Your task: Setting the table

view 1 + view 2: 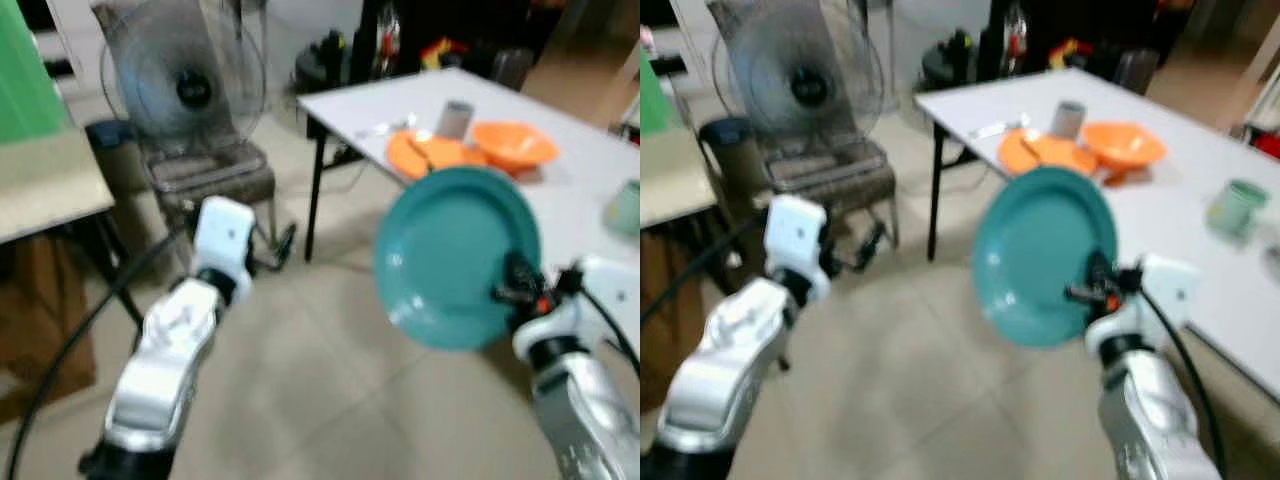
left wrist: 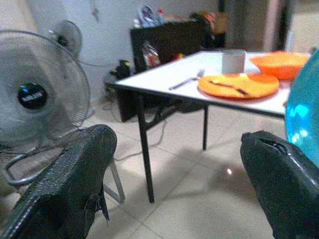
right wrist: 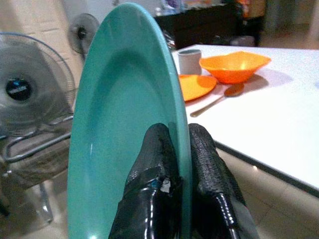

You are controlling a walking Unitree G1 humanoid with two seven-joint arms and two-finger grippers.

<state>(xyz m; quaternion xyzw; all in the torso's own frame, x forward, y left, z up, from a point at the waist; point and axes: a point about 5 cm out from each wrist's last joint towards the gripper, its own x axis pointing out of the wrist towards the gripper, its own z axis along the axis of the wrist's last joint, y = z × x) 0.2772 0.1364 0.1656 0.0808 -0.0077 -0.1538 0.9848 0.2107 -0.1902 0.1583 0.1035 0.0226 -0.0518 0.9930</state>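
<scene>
Right gripper (image 3: 174,149) up front, both fingers clamped on the rim of the teal plate (image 1: 455,255), held on edge above the floor, short of the white table (image 1: 590,190). Left gripper (image 2: 174,164) spread wide, grasping nothing. On the table: orange plate (image 2: 238,84), orange bowl (image 1: 513,144), grey cup (image 2: 233,60) (fan (image 1: 185,85) stands far left).

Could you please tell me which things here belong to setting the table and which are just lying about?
Job: teal plate pinched in the right tool; white table; orange plate; orange bowl; grey cup.
Lying about: fan; chair.
</scene>
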